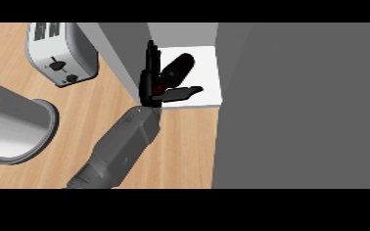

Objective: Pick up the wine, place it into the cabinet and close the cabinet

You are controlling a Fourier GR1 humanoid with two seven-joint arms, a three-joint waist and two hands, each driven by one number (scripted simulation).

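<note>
Left hand [153, 80] at the cabinet [206, 54] mouth — fingers straight and pressed together, thumb stuck out sideways. Wine [177, 67] lies tilted on the white cabinet floor, between fingers and thumb.

Wooden counter [180, 147] carries a toaster [59, 54] at top left, what may be a grey pot [22, 127], and the grey cabinet [289, 103] at right.

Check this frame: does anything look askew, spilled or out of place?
The wine appears to lean to the right inside the cabinet, away from the left hand, whose fingers are straight beside it; the steep view may exaggerate this. No spill or damage shows.
</note>
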